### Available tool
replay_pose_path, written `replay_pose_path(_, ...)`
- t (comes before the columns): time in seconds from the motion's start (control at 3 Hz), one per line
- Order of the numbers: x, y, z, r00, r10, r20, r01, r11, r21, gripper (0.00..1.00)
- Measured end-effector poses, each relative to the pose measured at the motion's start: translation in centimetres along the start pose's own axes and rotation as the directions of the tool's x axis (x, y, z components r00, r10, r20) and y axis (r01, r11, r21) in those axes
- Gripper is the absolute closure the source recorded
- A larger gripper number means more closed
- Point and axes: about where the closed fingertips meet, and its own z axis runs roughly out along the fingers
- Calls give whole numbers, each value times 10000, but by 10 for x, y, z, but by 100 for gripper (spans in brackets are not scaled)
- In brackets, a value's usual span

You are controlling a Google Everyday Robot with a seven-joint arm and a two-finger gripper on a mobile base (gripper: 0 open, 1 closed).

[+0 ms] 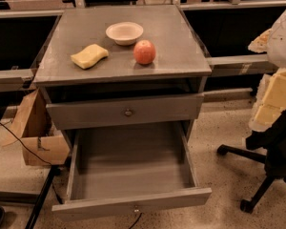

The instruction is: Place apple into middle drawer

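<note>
The apple (144, 52), round and red-orange, stands on the grey cabinet's top (171, 37), right of centre near the front edge. The open drawer (131, 204) is the lowest one. It is pulled far out toward me, and its grey tray shows nothing inside. My gripper (272, 95), white with pale yellow parts, is at the right edge of the camera view. It is raised beside the cabinet, well to the right of the apple and apart from it. It holds nothing that I can see.
A white bowl (124, 32) and a yellow wavy sponge (89, 56) sit on the cabinet top left of the apple. The drawer front above (126, 111) juts out slightly. A cardboard box (38, 142) and a cable lie left; a black chair base (257, 175) stands right.
</note>
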Motion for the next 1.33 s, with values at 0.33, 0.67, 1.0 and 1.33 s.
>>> replay_pose_path(0.33, 0, 0, 0, 10000, 0, 0, 0, 10000, 0, 0)
replay_pose_path(0.67, -12, -8, 6, 9995, 123, 298, -126, 9999, 98, 0)
replay_pose_path(1.0, -38, -29, 23, 9928, 545, 1068, -549, 9985, 9, 0)
replay_pose_path(1.33, -88, -55, 50, 9692, 1111, 2196, -1097, 9938, -186, 0)
